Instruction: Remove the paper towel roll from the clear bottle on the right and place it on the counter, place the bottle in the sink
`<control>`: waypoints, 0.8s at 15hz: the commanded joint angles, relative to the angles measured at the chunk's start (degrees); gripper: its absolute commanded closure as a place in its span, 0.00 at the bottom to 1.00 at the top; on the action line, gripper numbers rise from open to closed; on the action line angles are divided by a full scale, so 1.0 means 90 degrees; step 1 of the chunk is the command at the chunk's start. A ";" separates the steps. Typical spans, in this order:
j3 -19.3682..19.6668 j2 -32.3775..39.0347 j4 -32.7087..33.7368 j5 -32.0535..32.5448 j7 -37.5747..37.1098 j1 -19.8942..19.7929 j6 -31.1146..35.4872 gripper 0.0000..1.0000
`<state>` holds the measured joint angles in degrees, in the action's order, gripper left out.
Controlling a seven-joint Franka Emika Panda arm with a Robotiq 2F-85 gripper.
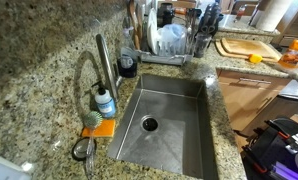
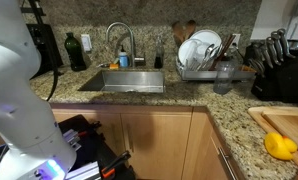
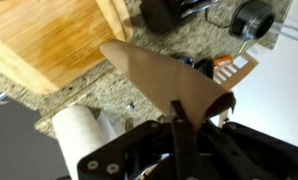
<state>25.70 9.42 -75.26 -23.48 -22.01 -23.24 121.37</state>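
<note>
In the wrist view my gripper (image 3: 179, 112) is shut, with a hollow brown cardboard tube (image 3: 164, 75) pinched at its near end between the fingers. The white paper towel roll (image 3: 77, 135) stands on the speckled granite counter (image 3: 149, 45) to the left of the fingers; it also shows far back in an exterior view (image 1: 280, 12). A slim greyish clear bottle (image 2: 225, 75) stands on the counter in front of the dish rack. The steel sink (image 1: 179, 130) with its dark drain is empty; it also shows in the other exterior view (image 2: 124, 82). The gripper itself does not show clearly in either exterior view.
A wire dish rack (image 1: 174, 45) with plates stands behind the sink. A faucet (image 1: 104, 60), a small blue-label bottle (image 1: 106, 102) and an orange sponge (image 1: 99, 128) sit beside it. A wooden cutting board (image 3: 59, 40) and a knife block (image 2: 279, 70) are nearby. A rubber duck (image 2: 280, 146) lies on a board.
</note>
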 commanded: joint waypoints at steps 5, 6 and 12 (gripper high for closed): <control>0.0761 0.0848 -0.0100 0.0632 0.0176 -0.0551 0.0841 0.99; 0.0482 0.1078 -0.0106 0.0443 0.0169 -0.0863 0.0897 0.99; -0.0788 0.2693 0.0008 -0.1254 0.0713 -0.1705 0.2737 0.99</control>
<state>23.75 27.90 -77.63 -31.96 -19.79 -35.16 137.54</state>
